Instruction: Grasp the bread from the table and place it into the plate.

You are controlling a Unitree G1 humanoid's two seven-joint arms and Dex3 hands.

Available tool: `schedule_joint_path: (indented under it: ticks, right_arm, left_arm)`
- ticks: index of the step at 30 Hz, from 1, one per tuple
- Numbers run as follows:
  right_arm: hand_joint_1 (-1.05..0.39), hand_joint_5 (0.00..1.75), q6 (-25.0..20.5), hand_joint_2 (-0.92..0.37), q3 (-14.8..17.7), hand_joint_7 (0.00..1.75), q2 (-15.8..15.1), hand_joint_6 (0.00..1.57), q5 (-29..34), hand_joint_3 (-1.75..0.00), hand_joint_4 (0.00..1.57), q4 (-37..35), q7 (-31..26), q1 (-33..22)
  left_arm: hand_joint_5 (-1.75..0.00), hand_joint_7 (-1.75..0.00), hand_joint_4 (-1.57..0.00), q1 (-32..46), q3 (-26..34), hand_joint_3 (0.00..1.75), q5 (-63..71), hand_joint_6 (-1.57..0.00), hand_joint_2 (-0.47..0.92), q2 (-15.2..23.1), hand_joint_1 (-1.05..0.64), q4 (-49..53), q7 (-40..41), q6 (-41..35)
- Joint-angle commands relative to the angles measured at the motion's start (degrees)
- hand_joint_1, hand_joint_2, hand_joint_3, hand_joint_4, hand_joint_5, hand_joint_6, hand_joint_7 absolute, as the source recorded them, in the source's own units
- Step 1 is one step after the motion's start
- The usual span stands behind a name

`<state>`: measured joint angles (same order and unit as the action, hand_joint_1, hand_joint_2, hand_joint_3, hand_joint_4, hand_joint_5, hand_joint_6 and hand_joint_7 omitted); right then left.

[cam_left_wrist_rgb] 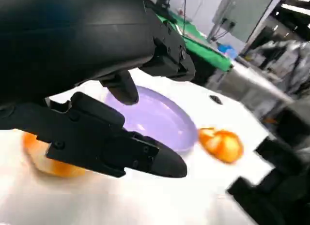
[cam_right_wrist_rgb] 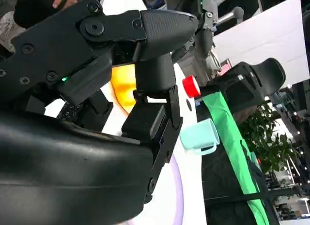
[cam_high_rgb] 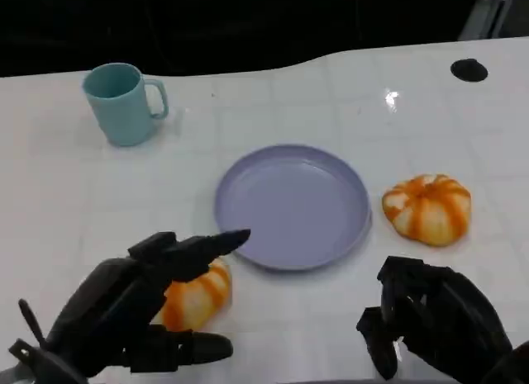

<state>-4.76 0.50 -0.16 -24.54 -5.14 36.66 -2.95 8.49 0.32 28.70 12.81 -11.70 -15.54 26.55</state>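
Two orange-striped bread rolls lie on the white table. One bread [cam_high_rgb: 198, 295] [cam_left_wrist_rgb: 48, 162] sits near the front left, just left of the lilac plate [cam_high_rgb: 293, 206] [cam_left_wrist_rgb: 155, 119]. My left hand [cam_high_rgb: 136, 314] [cam_left_wrist_rgb: 97, 89] is spread open above it, one finger reaching over its top and the thumb toward its near side, with gaps on both sides. The second bread [cam_high_rgb: 427, 208] [cam_left_wrist_rgb: 222, 145] [cam_right_wrist_rgb: 123, 84] lies right of the plate. My right hand [cam_high_rgb: 430, 318] [cam_right_wrist_rgb: 121, 89] hovers in front of that roll, fingers curled in and holding nothing.
A teal mug [cam_high_rgb: 124, 103] [cam_right_wrist_rgb: 199, 135] stands at the back left of the table. A small black round spot [cam_high_rgb: 469, 69] sits at the far right edge. The table's far edge borders a dark background.
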Motion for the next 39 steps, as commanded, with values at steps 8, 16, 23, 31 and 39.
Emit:
schedule_joint_path:
  ticks: [8, 16, 23, 31, 39]
  right_arm:
    - [-0.93, 1.56, 0.34, -0.64, -0.03, 1.39, -0.73, 1.04, -0.02, -0.6, 1.21, 1.2, -0.43, -0.71]
    - [-0.93, 1.57, 0.55, -0.65, -0.12, 1.4, -0.79, 1.04, 0.08, -0.58, 1.2, 1.38, -0.51, -0.84]
    - [-0.93, 1.57, -0.25, -0.64, 0.03, 1.4, -1.12, 1.03, -0.34, -0.58, 1.21, 1.51, -0.39, -0.7]
    - [-0.92, 1.56, 0.22, -0.64, 0.05, 1.41, -1.08, 1.04, -0.25, -0.58, 1.22, 1.25, -0.11, -0.64]
    - [-0.91, 1.56, -0.21, -0.63, 0.07, 1.41, -1.09, 1.03, -0.58, -0.59, 1.21, 1.56, -0.04, -0.8]
  left_arm:
    - [-0.6, -0.01, -0.24, 1.31, -3.09, 0.01, 21.57, -0.34, 0.91, 5.22, -0.72, -8.5, 6.47, -7.83]
    - [-0.5, 0.0, -0.31, -1.65, -8.08, 0.01, 32.71, -0.34, 0.92, 5.99, -0.73, -8.38, 4.2, -16.83]
    - [-0.48, 0.0, -0.31, -4.93, -13.03, 0.02, 38.75, -0.33, 0.92, 6.45, -0.75, -2.85, 3.8, -23.43]
    - [-0.44, 0.0, -0.3, -8.64, -15.45, 0.01, 36.4, -0.29, 0.92, 7.28, -0.73, 5.85, 6.04, -25.18]
    - [-0.42, -0.01, -0.28, -12.92, -17.69, 0.01, 32.34, -0.27, 0.92, 7.86, -0.71, 15.25, 6.14, -26.58]
